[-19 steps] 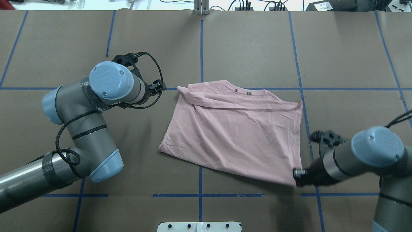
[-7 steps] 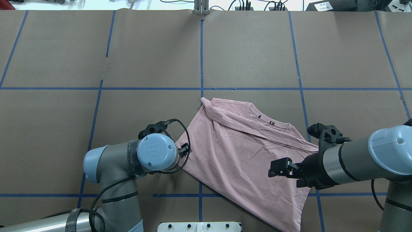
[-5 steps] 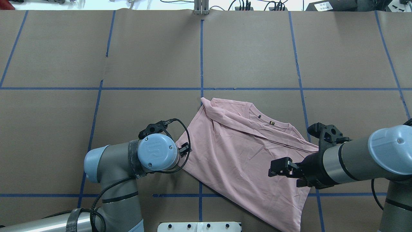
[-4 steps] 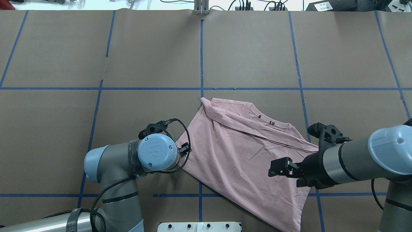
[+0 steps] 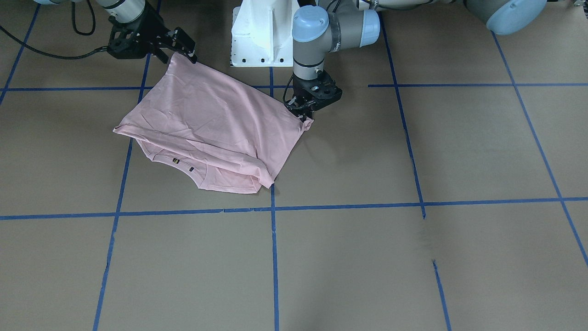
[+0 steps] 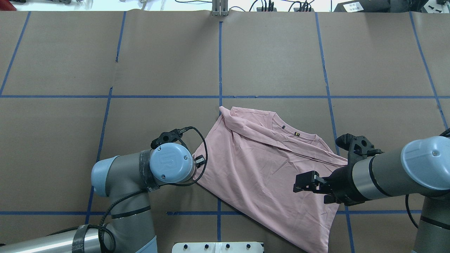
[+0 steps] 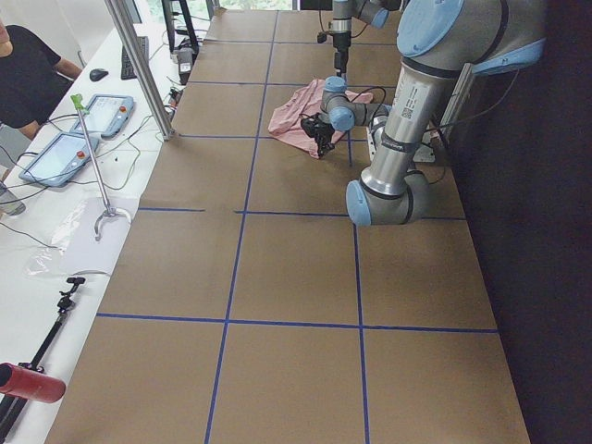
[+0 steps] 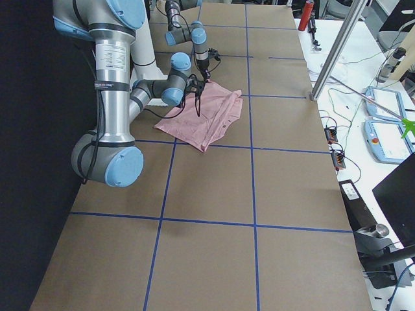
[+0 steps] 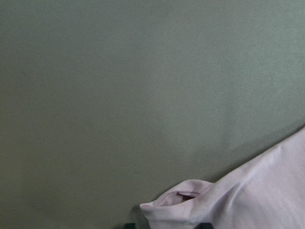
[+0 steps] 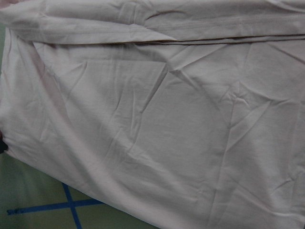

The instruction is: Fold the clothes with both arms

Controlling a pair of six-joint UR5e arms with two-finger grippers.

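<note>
The pale pink T-shirt [image 6: 267, 168] lies folded and skewed on the brown table, collar [image 6: 281, 123] on the far side; its print is hidden. In the front view the shirt [image 5: 216, 119] has one corner pinched by my left gripper [image 5: 303, 114], which is down at table level. In the overhead view that gripper is hidden under its own wrist. The left wrist view shows the curled corner [image 9: 181, 202] between the fingertips. My right gripper [image 6: 299, 183] hovers open above the shirt's right part, touching nothing. The right wrist view shows mostly wrinkled cloth [image 10: 167, 119].
The white pedestal [image 5: 262, 32] stands just behind the shirt, its edge at the bottom of the overhead view [image 6: 218, 247]. Blue tape lines [image 6: 220, 63] grid the table. Beyond the far edge are a metal post [image 7: 139, 65], tablets and cables.
The right arm dragged the shirt from mid-table toward the robot and turned it. The right gripper let go of its corner and rose. Lately only the left wrist shifted slightly.
</note>
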